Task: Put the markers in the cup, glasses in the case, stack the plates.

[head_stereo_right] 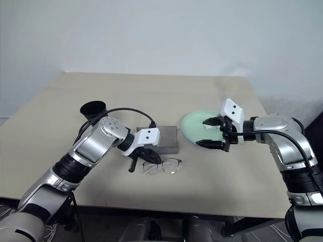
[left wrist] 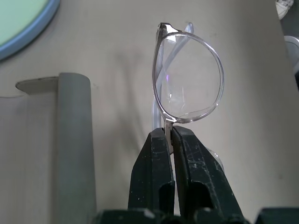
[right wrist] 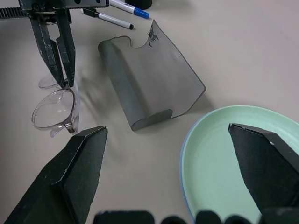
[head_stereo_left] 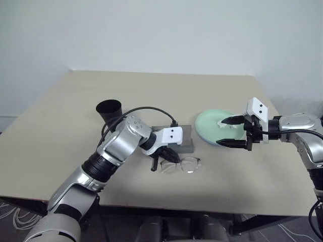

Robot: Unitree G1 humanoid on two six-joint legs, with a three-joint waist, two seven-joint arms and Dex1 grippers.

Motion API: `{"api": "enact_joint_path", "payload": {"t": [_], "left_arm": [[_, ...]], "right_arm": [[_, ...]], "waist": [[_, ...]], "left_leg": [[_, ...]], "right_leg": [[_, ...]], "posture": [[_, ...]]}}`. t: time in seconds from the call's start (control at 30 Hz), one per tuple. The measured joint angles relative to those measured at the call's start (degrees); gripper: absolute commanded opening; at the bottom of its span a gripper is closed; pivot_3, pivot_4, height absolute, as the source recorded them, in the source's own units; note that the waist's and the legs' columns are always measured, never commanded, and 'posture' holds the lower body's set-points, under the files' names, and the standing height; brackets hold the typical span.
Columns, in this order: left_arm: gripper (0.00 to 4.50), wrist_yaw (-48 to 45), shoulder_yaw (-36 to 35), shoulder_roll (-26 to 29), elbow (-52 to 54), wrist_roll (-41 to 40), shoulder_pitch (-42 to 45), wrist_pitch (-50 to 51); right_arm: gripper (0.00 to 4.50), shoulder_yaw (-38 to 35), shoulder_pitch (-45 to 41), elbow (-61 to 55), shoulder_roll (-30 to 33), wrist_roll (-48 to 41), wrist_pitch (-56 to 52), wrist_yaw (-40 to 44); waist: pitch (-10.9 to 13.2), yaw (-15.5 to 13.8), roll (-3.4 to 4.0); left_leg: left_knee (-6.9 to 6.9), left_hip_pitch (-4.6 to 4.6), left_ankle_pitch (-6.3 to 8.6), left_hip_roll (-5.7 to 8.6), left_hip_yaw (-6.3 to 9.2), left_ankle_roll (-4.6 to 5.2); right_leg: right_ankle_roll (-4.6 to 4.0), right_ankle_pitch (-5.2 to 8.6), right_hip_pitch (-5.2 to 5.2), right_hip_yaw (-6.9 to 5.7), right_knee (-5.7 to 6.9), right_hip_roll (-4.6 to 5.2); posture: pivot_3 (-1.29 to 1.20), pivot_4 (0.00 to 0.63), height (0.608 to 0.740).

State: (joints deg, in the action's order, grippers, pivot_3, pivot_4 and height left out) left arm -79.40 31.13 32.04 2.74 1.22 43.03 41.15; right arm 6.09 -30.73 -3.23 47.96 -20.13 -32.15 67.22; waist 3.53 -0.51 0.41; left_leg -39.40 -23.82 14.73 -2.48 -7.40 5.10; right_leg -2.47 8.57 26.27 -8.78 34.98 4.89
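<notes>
Your left gripper (left wrist: pixel 172 140) is clamped tight on the spectacles with the thin clear frame and round lenses (left wrist: pixel 189 79), pinching the frame at the bridge between the two lenses. From the wrist you see one lens standing beyond the black fingertips (left wrist: pixel 154 154), and the glasses sit just above or on the beige tabletop (head_stereo_left: pixel 151 96); you cannot tell whether they are lifted clear. They are just in front of the grey rectangular glasses case (right wrist: pixel 149 79), on the side nearer you. Its lid's position is hard to read from these views.

Your right gripper (head_stereo_left: pixel 233 132) has its two black fingers spread as wide as they go, with nothing between them. It hovers over the near edge of the round mint green plastic plate (right wrist: pixel 224 158). A light blue rim shows along that plate's edge, so the light blue plate (left wrist: pixel 32 29) lies under it and the two are stacked.

You can see the matte black tapered plastic cup (head_stereo_left: pixel 109 110) standing upright beyond your left arm, well apart from the plates. Beside it on the table lie the two slim white markers, one with a blue cap (right wrist: pixel 131 9) and one with a black cap (right wrist: pixel 110 18), both outside the cup.
</notes>
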Motion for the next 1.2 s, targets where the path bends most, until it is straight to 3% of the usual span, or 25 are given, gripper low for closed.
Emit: {"api": "enact_joint_path", "payload": {"t": [0.43,0.7,0.97,1.2], "left_arm": [[0.12,1.3,4.9,3.2,-4.8,4.1,0.2,-10.9],[0.12,-2.0,0.2,2.1,-10.1,-0.2,7.8,-10.1],[0.12,-2.9,-4.9,0.1,-22.8,-3.0,16.6,-12.0],[0.12,5.6,-4.0,-4.9,-38.1,3.7,18.9,-22.8]], "right_arm": [[4.50,0.1,0.0,0.0,-0.4,0.0,0.0,0.0],[4.50,0.1,0.0,0.1,-0.4,0.0,0.0,0.0],[4.50,0.1,-0.1,0.6,-0.7,0.4,0.2,-0.1],[4.50,0.2,-0.3,1.4,-1.4,0.7,0.4,-0.1]], "waist": [[0.0,0.0,0.00],[0.0,0.0,-0.01],[0.0,0.0,-0.01],[0.0,0.0,-0.02]], "left_leg": [[-0.02,0.00,0.00,0.00,-0.01,0.00],[-0.20,-0.11,0.02,0.00,0.06,0.03],[-0.33,-0.12,0.08,0.02,0.00,0.14],[-0.47,-0.25,0.12,0.02,0.01,0.20]], "right_leg": [[0.00,0.00,0.00,0.02,-0.01,0.02],[0.00,0.00,0.02,-0.02,0.02,0.01],[0.07,-0.05,0.01,0.01,0.06,0.01],[0.16,-0.11,0.05,0.02,0.08,0.02]], "posture": [[0.00,0.000,0.732],[0.00,0.000,0.732],[0.00,0.000,0.732],[0.00,0.000,0.732]]}}
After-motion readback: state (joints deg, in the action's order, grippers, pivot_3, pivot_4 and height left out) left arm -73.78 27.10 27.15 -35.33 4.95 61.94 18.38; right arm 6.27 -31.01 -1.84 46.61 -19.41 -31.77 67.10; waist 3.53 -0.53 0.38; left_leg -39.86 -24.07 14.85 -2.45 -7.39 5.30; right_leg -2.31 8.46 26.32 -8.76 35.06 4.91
